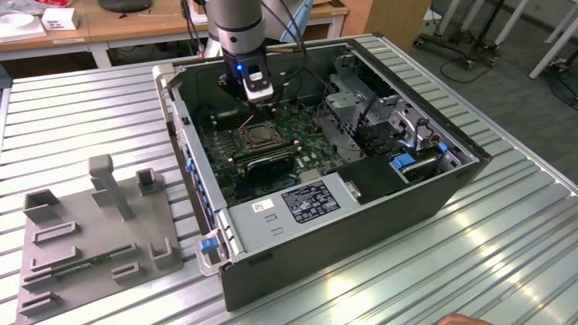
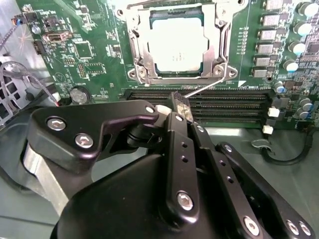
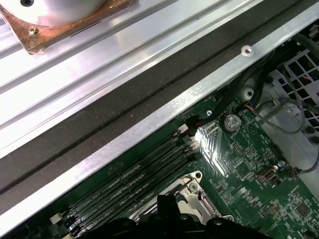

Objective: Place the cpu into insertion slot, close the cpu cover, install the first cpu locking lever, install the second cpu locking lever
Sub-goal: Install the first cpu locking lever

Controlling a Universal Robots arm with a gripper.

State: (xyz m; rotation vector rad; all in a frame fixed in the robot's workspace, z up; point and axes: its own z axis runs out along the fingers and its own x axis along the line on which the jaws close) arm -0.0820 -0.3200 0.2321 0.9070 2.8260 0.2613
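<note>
Step in hand (judged): lever installation. The cpu (image 2: 178, 47) is seen seated in the insertion slot (image 1: 256, 135), w/ the cpu cover (image 2: 135, 47) folded down flat around it, so placing & cover closing are taken as done.

One locking lever (image 2: 214, 88) is seen unlatched in the second wrist view. It runs from the socket corner obliquely across to the claw (image 2: 179, 105). Whether it is the 1st or 2nd lever cannot be told.

Claw state: fingers drawn together at the tip, nothing seen clamped between them. The lever's free end lies right at the tip; at most touched, not held. In the exterior view the claw (image 1: 257, 100) hangs just above the socket, inside the open PC case (image 1: 361, 223).

Requirement (judged): the lever is to be swung down & hooked under its catch. The wire is thin & springy, so slip-off is likely if pressed off-centre.

Materials:
- cpu top: matte silvery-tan, flat, square.
- Cover: stamped bright steel frame, cut-out centre.
- Lever: bare bright wire.
- Motherboard (image 2: 89, 59): green, densely populated.
- Memory slots (image 2: 219, 104): long, black, just beside the socket.
- Table (image 1: 91, 108): ribbed aluminium.
</note>
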